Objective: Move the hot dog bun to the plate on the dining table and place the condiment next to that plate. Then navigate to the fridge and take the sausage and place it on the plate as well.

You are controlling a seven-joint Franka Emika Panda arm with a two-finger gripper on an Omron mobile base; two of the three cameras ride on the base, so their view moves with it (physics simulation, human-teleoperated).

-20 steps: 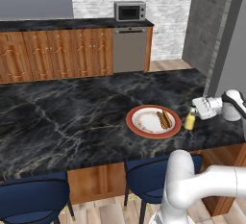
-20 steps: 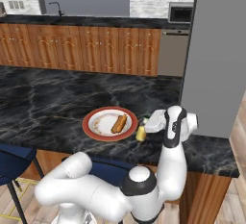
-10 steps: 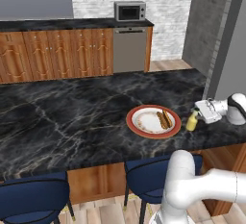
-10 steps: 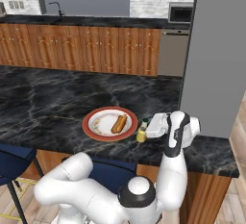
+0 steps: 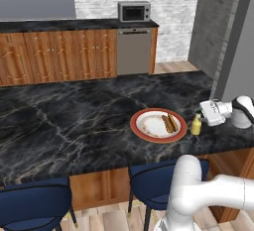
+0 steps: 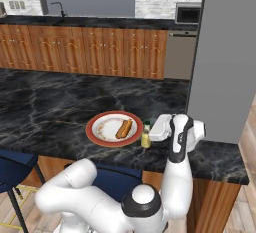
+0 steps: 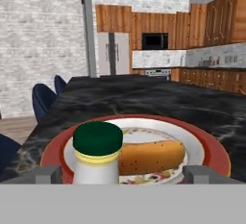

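Here's the black marble worktop of the dining table (image 5: pixel 74 121), and the plate (image 5: pixel 158 125) with its broad red-orange rim sits near the robot's edge of it. The hot dog bun (image 5: pixel 169 123) lies on the white centre of that plate, on the side toward the bottle. Just beside the plate's rim stands the condiment (image 5: pixel 196 125), upright, yellow body and green cap, resting on the marble. The gripper (image 5: pixel 204 116) hangs low over the worktop right behind the bottle, pointed level toward the plate. From the hand camera the jaws stand wide apart, one fingertip (image 7: pixel 48 174) on each side, and the condiment (image 7: pixel 97 155) rises between them with daylight on both flanks, so nothing is clamped. Past the green cap, the bun (image 7: pixel 151 156) stretches across the plate (image 7: pixel 211 148). In the right base view the bottle (image 6: pixel 146 138) stands between the plate (image 6: pixel 114 128) and the white hand (image 6: pixel 159 129). Blue chairs (image 5: pixel 34 205) tuck in under the near edge
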